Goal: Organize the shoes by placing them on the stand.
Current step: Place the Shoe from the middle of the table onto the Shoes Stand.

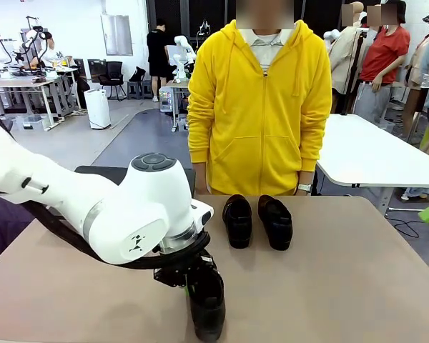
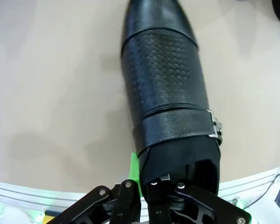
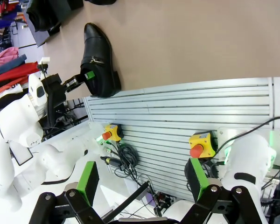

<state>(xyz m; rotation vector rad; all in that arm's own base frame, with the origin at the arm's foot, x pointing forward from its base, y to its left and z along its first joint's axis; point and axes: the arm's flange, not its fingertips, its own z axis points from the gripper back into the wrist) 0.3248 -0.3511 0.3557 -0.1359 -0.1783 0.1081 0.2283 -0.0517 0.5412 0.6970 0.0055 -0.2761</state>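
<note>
Beige table (image 1: 357,271), busy lab behind, person (image 1: 261,107) in a yellow hoodie stood at the far side with hands down. Two shoes (image 1: 237,220) sat side by side at the far middle, toes toward me, just in front of the person. A third shoe (image 1: 209,304) lay at the near edge, toe pointing away across the table. I had the left gripper (image 1: 193,280) clamped tight on its heel end, one green pad against the outer wall by the buckle strap. Sole looked flat on the table, so not lifted yet as far as I could judge. Right gripper (image 3: 142,170) hung back over the robot base, jaws wide apart, nothing in them. Step in hand: grasp of this shoe done, lift pending. Next call: raise it straight, keep it level since the toe is heavy and could swing, then carry it to the stand.
</note>
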